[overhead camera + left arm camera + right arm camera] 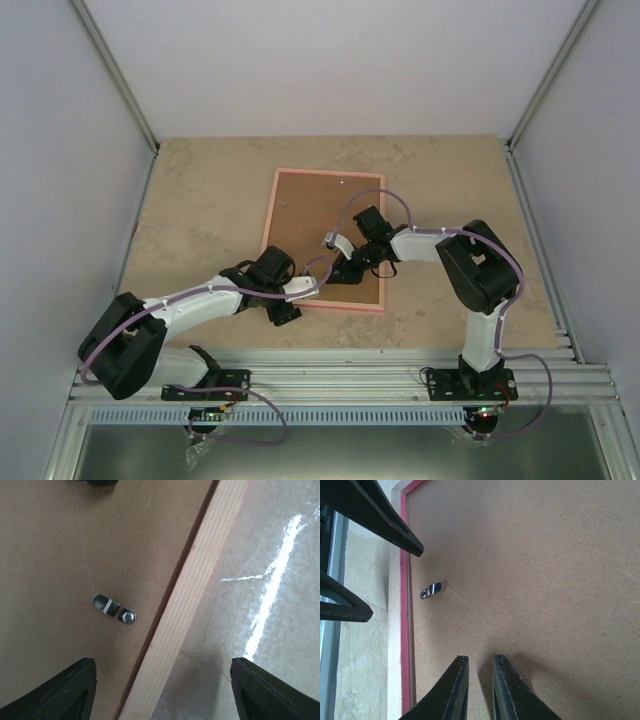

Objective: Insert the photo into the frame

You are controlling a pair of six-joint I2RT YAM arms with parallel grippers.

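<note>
The frame (322,306) lies face down on the table, showing its pale wood back (185,605) and a pink inner edge (405,630). A brown backing board (325,225) fills it, with a small metal clip (114,609) near the frame's near rail. My left gripper (162,666) hangs open over that near rail (287,300), one finger above the board and the other above the table, holding nothing. My right gripper (480,658) is almost shut, with a slim empty gap, its tips down on the backing board (340,268). The photo is hidden from every view.
The beige stone-patterned tabletop (200,200) surrounds the frame. White enclosure walls stand at the back and both sides. A slotted metal rail (330,375) carrying the arm bases runs along the near edge. The left gripper's fingers (385,525) show in the right wrist view.
</note>
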